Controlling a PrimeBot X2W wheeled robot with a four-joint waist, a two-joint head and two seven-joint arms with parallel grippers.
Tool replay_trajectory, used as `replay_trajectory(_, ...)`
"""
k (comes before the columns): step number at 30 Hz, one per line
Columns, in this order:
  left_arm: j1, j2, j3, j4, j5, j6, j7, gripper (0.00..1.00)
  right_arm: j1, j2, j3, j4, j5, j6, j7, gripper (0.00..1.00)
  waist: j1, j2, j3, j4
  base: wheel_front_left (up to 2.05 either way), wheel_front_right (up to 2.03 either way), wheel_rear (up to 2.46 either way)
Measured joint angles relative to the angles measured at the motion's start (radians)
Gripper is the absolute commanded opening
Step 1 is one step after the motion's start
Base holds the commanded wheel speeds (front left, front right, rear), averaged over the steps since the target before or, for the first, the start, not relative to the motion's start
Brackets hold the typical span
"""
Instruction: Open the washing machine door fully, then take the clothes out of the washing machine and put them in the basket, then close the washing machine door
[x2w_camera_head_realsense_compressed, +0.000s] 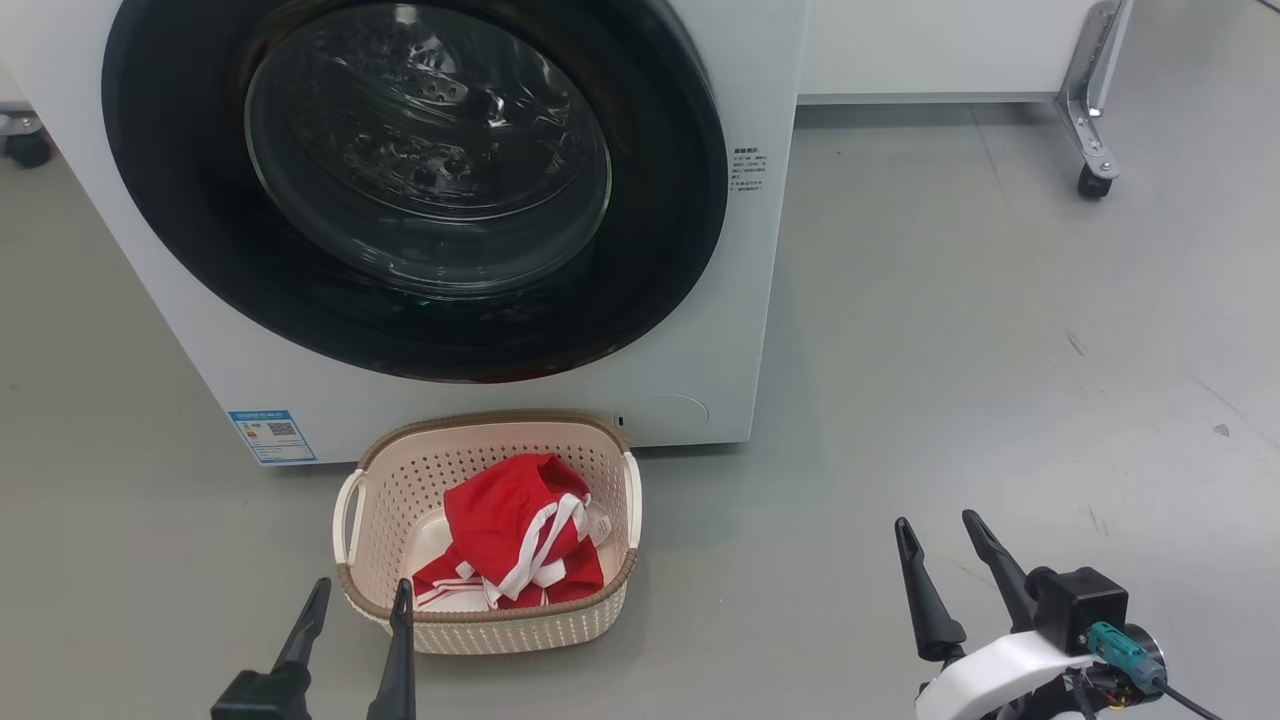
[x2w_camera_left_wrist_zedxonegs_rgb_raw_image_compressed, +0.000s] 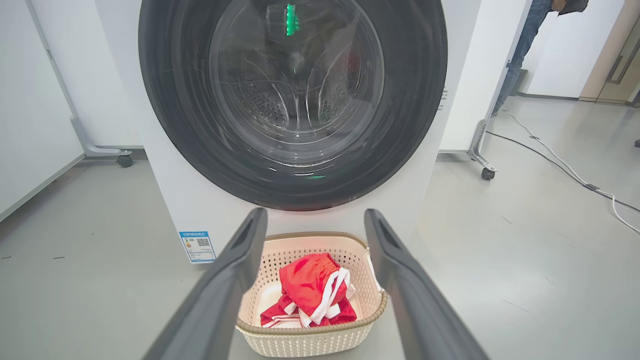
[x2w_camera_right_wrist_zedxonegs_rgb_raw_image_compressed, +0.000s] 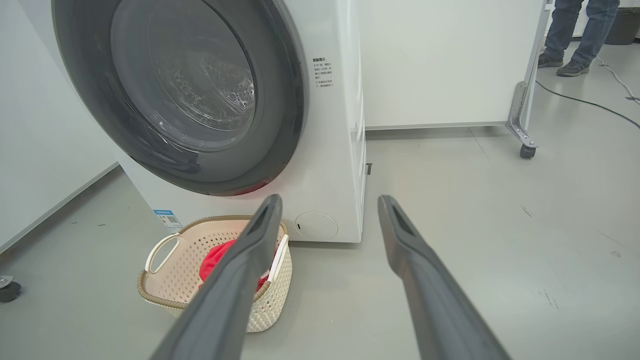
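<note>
We see the washing machine door shut on the washing machine; clothes in basket just in front of it. L pincer & R pincer gape wide, empty, further out front.

1. Left gripper: two long dark grey fingers, tapering to narrow tips, shallow recess near each tip, black base block
2. Right gripper: same dark pointed fingers, black boxy mount
3. Right forearm shell: glossy white, curved
4. Teal connector with black cable at right wrist
</note>
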Motion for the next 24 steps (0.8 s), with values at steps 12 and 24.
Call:
replay_trajectory(12,0.008,0.000,0.005,-0.021,0.000,0.001,0.005,1.00,0.012,0.000,0.000,-0.021,0.000,-0.009,0.000,1.00,0.0000,0.0000,0.003,-0.001,0.00,0.00,0.00)
replay_trajectory(24,0.017,0.000,0.008,-0.028,0.000,0.004,0.009,1.00,0.027,0.001,0.004,-0.033,0.000,-0.016,0.000,1.00,0.0000,0.0000,0.003,0.000,0.00,0.00,0.00)
